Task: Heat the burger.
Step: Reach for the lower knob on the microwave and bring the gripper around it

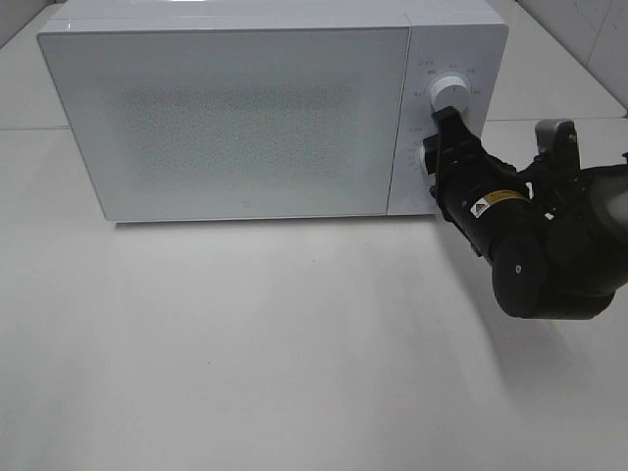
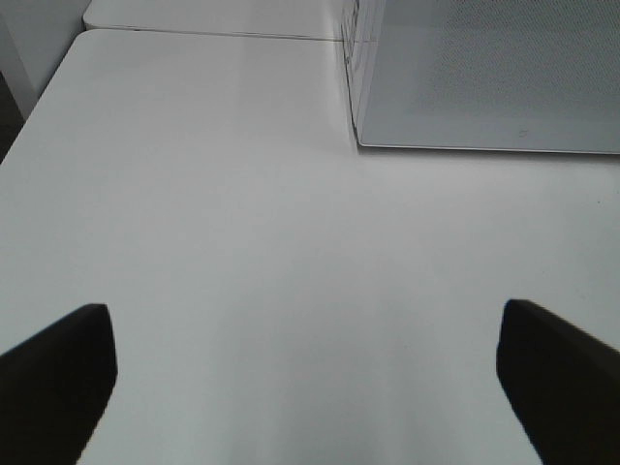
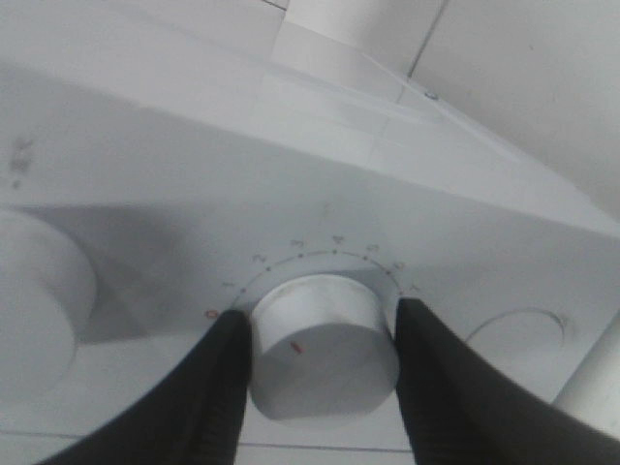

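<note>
Right claw (image 3: pixel 322 325) clenched on the white round lower dial (image 3: pixel 325 363) of the white box-shaped microwave oven (image 1: pixel 245 108), door shut | left claw (image 2: pixel 310 387) released, above white counter (image 2: pixel 242 242) | burger: place cannot be told from these views

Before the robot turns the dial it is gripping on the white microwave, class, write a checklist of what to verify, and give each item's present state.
1. The white microwave's door is shut: ok.
2. The burger is inside: cannot tell; the speckled door hides the interior.
3. The right gripper is closed on the white round lower dial: ok, one finger touches each side.
4. The dial's setting: cannot tell; its red mark cannot be read against the scale.
5. The left gripper is open over the bare white table, apart from the microwave: ok.
</note>
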